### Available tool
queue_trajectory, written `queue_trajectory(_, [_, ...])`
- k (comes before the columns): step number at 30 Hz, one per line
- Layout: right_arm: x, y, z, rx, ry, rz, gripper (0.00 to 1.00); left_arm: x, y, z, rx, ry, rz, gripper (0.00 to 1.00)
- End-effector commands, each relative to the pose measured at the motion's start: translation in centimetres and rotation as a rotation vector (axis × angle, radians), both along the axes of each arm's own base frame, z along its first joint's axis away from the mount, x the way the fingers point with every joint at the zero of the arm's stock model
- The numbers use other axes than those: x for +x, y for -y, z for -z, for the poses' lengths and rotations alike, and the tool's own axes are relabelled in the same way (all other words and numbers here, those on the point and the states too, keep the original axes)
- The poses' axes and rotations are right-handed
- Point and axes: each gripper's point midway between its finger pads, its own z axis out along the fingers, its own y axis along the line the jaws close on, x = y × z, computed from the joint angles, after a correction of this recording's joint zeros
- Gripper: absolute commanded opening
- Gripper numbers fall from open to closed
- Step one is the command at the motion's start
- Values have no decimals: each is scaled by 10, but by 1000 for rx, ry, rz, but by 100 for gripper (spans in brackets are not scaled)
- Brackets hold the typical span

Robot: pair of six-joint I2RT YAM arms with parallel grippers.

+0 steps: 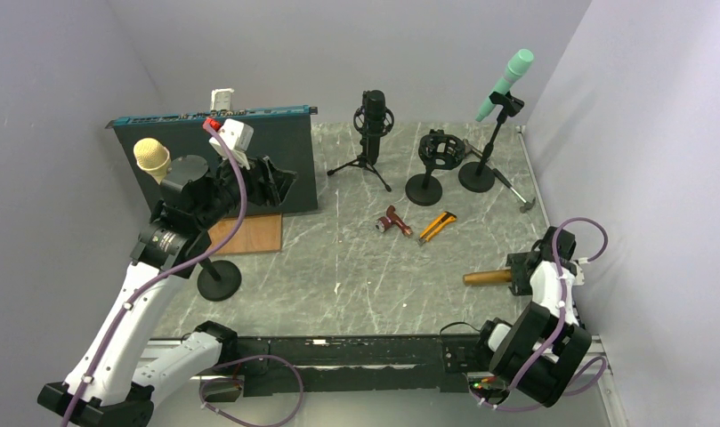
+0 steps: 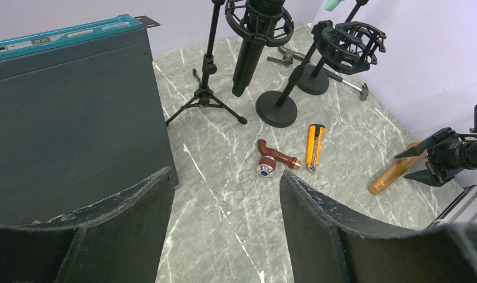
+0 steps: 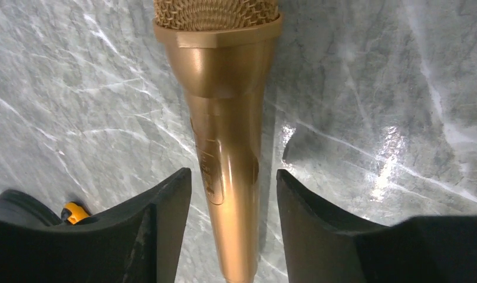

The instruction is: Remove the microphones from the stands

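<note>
Right now my right gripper point(image 3: 233, 177) straddles the gold microphone point(image 3: 221, 88) by the table point(image 1: 356, 285) edge (jaws wide, not touching it). Left gripper point(image 2: 225, 177) gapes empty.

Top camera overlooks the whole table point(image 1: 356, 267); left wrist looks across it; right wrist sits close above the gold microphone point(image 3: 224, 147) all share.

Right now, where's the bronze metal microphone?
Top view, right side: bronze microphone lies on the table inside the open right gripper, near the orange utility knife.
</note>
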Motion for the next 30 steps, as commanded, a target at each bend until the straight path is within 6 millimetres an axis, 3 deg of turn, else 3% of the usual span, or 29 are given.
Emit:
queue_trajectory(1, [3, 9, -6, -44, 19, 15, 64, -3, 1, -21, -27, 44, 8, 69])
queue_trajectory(5, [4, 15, -22, -91, 43, 6, 78, -3, 3, -21, -33, 42, 18, 69])
queue_trajectory(13, [24, 8, -86, -185, 212, -72, 98, -3, 11, -18, -42, 22, 58, 70])
queue_trajectory(17, [47, -7, -126, -278, 290, -215, 100, -2, 14, -16, -44, 15, 70, 70])
queue_trajectory(19, [76, -38, -149, -329, 398, -456, 100, -2, 16, -16, -48, 10, 79, 70])
queue_trajectory(21, [100, -95, -172, -327, 569, -800, 100, -3, 19, -15, -55, 6, 96, 70])
queue_trajectory(23, [110, -149, -193, -321, 712, -1023, 100, -4, 23, -14, -61, -2, 118, 71])
queue_trajectory(24, [112, -167, -200, -334, 747, -1081, 100, -4, 24, -14, -63, -3, 125, 71])
queue_trajectory(26, [115, -191, -211, -370, 785, -1155, 100, -3, 25, -13, -60, -10, 129, 73])
queue_trajectory(30, [128, -207, -222, -428, 800, -1153, 100, -2, 26, -11, -55, -19, 132, 74])
